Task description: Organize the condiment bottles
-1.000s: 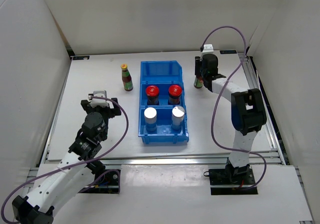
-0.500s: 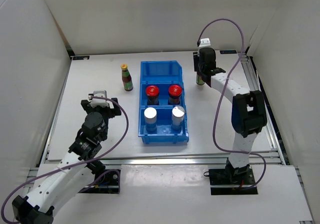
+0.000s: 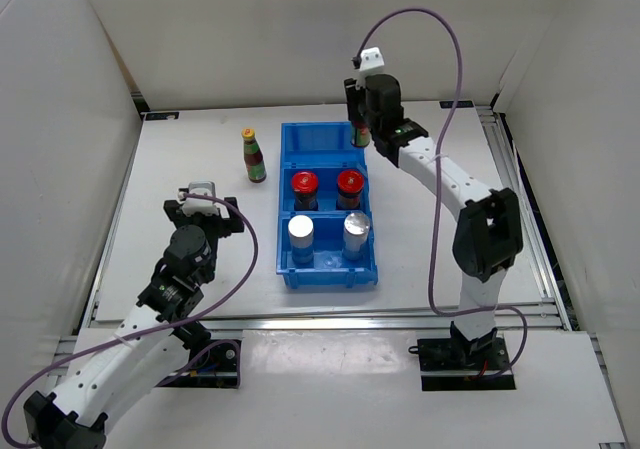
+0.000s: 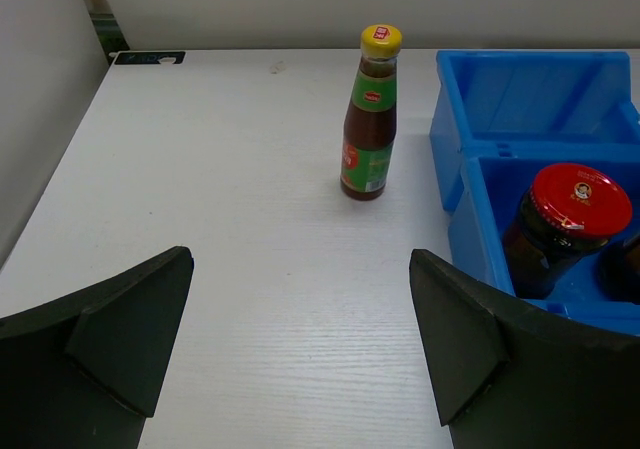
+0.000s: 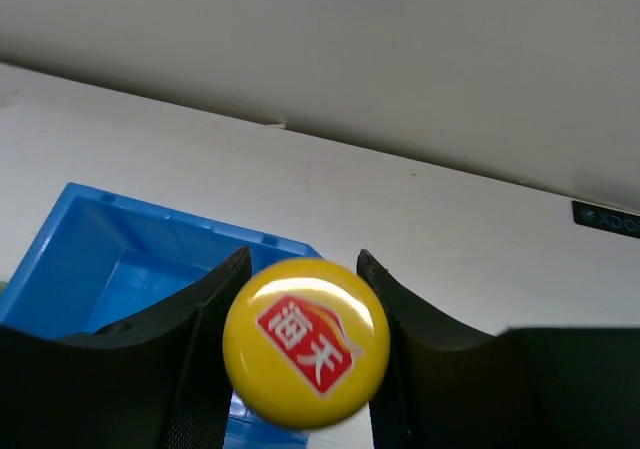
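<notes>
Left claw (image 4: 300, 354): fingers wide apart, empty. One yellow-capped bottle (image 3: 254, 157) stands on the tabletop (image 3: 190, 139), left of the blue bin (image 3: 330, 277). Middle compartment: two red-lidded bottles (image 3: 303, 184). Near compartment: two silver-topped bottles (image 3: 301, 231). Right claw (image 3: 362, 124): clamped on the second yellow-capped bottle (image 5: 306, 341), apparently above the bin's far right corner.

This is looking like a robotics lab test cell: plain white panels (image 3: 300, 39) are walling in a bare white tabletop (image 3: 190, 159), aluminium rails (image 3: 330, 321) are framing its near edge, two white robot arms (image 3: 445, 174) are standing bolted there, and purple cables (image 3: 433, 269) are looping loosely from their wrists down to their bases.
</notes>
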`<state>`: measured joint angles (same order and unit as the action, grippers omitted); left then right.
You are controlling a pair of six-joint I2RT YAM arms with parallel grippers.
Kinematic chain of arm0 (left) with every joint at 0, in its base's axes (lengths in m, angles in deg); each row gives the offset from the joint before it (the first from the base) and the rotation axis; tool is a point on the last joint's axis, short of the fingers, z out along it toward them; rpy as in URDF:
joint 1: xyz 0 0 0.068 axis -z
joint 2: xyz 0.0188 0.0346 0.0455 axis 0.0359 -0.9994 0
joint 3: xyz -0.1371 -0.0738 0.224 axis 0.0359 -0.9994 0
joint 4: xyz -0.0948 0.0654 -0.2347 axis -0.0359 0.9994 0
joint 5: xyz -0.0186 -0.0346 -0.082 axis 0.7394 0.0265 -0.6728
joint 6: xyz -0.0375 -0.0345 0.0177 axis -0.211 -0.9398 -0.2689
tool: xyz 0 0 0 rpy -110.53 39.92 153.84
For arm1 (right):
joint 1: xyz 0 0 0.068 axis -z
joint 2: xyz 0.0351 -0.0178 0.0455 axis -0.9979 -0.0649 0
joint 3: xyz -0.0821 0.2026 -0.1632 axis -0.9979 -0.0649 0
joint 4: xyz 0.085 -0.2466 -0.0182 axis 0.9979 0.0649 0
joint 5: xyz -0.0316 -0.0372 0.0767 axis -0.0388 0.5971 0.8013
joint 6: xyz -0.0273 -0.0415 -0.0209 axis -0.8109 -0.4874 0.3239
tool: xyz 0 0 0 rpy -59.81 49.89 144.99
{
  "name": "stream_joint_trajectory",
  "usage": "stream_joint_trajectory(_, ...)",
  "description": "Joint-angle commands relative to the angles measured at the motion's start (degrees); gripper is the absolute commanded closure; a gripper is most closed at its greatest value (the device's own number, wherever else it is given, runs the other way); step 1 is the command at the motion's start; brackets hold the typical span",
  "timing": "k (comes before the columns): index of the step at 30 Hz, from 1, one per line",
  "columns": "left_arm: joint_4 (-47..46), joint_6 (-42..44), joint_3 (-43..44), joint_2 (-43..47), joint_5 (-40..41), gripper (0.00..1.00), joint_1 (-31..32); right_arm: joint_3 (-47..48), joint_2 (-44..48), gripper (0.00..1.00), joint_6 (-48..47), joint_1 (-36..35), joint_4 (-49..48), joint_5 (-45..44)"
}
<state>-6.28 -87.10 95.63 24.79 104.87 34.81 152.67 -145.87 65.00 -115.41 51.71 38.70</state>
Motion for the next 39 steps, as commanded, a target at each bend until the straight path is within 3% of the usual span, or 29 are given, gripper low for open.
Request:
stream_joint_trajectory(1,-1.81,0.05,-0.5,0.49,-1.2,0.0,1.17,5.44,-3.03,1.0,-0.07,-1.63,-5.67,0.24)
stream_joint_trajectory(21,-2.86,0.05,-1.02,1.55,-1.73,0.0,1.7,10.01,-16.05,0.99,3.53,-2.87,-4.62,0.33)
stream_joint_trajectory(25,-2.86,0.05,-1.55,1.55,-1.73,0.0,1.7,7.3,-15.52,0.56,4.15,-2.87,-5.15,0.94)
stream_joint_trajectory(28,-2.86,0.05,-1.55,1.55,-1.73,0.0,1.7,5.97,-14.12,0.43,4.15,-2.87,-6.37,1.47)
stream_joint_trajectory(29,-2.86,0.05,-1.55,1.55,-1.73,0.0,1.7,5.97,-13.33,0.29,4.15,-2.87,-6.38,1.47)
stream_joint_trajectory(31,-2.86,0.05,-1.55,1.55,-1.73,0.0,1.7,5.97,-12.8,0.15,4.15,-2.87,-6.38,0.86)
stream_joint_trajectory(32,-2.86,0.05,-1.55,1.55,-1.73,0.0,1.7,5.97,-12.28,0.02,4.15,-2.87,-6.38,0.86)
stream_joint_trajectory(39,-2.86,0.05,-1.55,1.55,-1.73,0.0,1.7,13.42,-12.27,0.0,0.55,-2.87,-4.54,-1.24)
